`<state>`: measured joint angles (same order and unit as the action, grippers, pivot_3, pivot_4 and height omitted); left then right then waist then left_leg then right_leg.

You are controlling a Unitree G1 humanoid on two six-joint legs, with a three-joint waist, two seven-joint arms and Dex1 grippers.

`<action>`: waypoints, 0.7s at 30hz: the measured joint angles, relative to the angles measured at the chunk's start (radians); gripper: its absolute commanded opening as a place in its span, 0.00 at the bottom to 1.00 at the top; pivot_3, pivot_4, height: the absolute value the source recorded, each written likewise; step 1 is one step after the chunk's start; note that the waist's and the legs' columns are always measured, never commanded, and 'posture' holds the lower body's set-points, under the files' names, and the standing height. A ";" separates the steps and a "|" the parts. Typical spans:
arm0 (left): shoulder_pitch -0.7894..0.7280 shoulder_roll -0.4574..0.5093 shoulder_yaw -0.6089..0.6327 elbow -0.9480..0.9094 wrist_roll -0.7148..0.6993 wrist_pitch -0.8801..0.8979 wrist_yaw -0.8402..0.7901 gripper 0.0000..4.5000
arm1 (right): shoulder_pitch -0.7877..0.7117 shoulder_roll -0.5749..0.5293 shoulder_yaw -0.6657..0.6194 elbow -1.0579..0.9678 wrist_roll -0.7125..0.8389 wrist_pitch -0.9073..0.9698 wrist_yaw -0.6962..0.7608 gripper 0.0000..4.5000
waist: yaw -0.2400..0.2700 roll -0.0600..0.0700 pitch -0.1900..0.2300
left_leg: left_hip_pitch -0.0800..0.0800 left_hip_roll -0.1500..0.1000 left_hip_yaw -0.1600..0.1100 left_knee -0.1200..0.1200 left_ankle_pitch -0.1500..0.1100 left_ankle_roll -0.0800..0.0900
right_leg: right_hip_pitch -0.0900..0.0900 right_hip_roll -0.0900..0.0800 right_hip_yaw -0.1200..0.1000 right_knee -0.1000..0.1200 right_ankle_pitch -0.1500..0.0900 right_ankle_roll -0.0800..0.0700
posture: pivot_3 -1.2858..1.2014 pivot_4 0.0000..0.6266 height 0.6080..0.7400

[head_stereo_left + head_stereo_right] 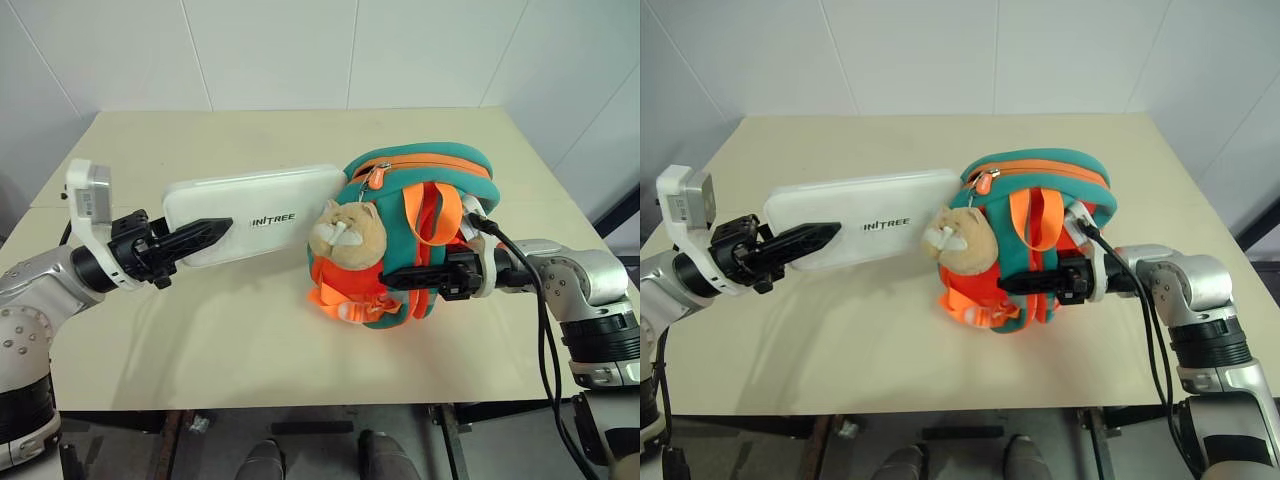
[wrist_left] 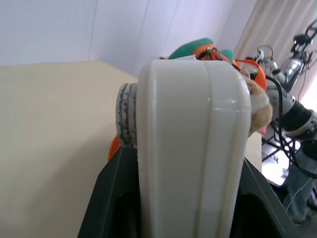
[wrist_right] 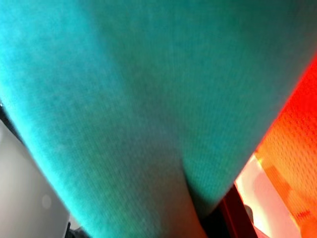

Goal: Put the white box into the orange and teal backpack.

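My left gripper [image 1: 200, 240] has its fingers clamped on the box [image 1: 255, 213], held off the table with its far end at the backpack [image 1: 420, 225]. The right gripper [image 1: 410, 277] is pinched on a teal strap. I'd steady the backpack and aim the box into the zip opening.

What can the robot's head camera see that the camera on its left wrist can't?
Left eye view alone: the UNITREE lettering on the white box's flat face, the plush cat, the backpack's zipper, and the right gripper shut on a teal strap.

Left wrist view alone: the white box end-on between the jaws, and a curtain behind.

Both: the left gripper holding the box, the orange and teal backpack, the table.
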<state>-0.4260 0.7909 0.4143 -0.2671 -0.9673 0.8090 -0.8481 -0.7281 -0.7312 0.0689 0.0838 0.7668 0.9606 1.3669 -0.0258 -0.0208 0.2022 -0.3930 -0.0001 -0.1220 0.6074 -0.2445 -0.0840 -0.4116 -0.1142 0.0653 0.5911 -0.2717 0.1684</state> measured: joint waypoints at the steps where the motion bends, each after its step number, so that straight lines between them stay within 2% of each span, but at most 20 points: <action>1: -0.015 0.012 -0.036 0.012 0.046 -0.043 -0.033 0.29 | 0.000 0.001 0.000 -0.003 0.001 0.001 -0.003 0.00 | 0.000 0.000 0.000 | 0.000 0.000 0.000 0.000 0.000 0.000 | 0.000 0.000 0.000 0.000 0.000 0.000 | 0.52 0.24 1.00; 6: -0.104 0.053 -0.227 0.076 0.265 -0.299 -0.207 0.29 | 0.003 0.012 0.000 -0.014 0.001 0.002 -0.012 0.00 | -0.001 0.000 0.000 | 0.000 0.000 0.000 0.000 0.000 0.000 | 0.000 0.000 0.000 0.000 0.000 0.000 | 0.52 0.24 1.00; 10: -0.220 0.032 -0.339 0.167 0.399 -0.453 -0.267 0.29 | 0.006 0.024 0.000 -0.019 0.001 0.002 -0.021 0.00 | -0.001 0.000 0.000 | 0.000 0.000 0.000 0.001 0.000 0.000 | 0.001 0.000 0.000 0.000 0.000 0.001 | 0.52 0.24 1.00; 13: -0.333 -0.033 -0.434 0.265 0.488 -0.492 -0.274 0.29 | 0.007 0.039 -0.001 -0.026 0.002 0.001 -0.029 0.00 | -0.002 0.000 0.000 | 0.000 0.000 0.000 0.003 0.000 0.000 | 0.002 0.000 0.000 0.001 0.001 0.002 | 0.52 0.24 1.00; 17: -0.511 -0.167 -0.566 0.434 0.616 -0.547 -0.291 0.29 | 0.007 0.054 -0.003 -0.033 0.001 -0.001 -0.037 0.00 | -0.001 0.000 0.000 | -0.001 -0.001 0.000 0.005 0.000 0.001 | 0.002 0.000 0.000 0.002 0.002 0.003 | 0.52 0.24 1.00; 21: -0.596 -0.259 -0.663 0.523 0.733 -0.643 -0.323 0.29 | 0.009 0.062 -0.003 -0.038 0.000 -0.002 -0.042 0.00 | -0.007 0.001 0.000 | -0.002 -0.001 0.000 0.004 0.000 0.001 | 0.000 0.000 0.000 0.002 0.001 0.004 | 0.52 0.24 1.00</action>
<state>-1.0221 0.5322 -0.2491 0.2557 -0.2345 0.1662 -1.1714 -0.7186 -0.6693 0.0662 0.0461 0.7668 0.9589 1.3249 -0.0323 -0.0203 0.2024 -0.3950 -0.0007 -0.1221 0.6116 -0.2446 -0.0832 -0.4118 -0.1139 0.0654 0.5928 -0.2708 0.1725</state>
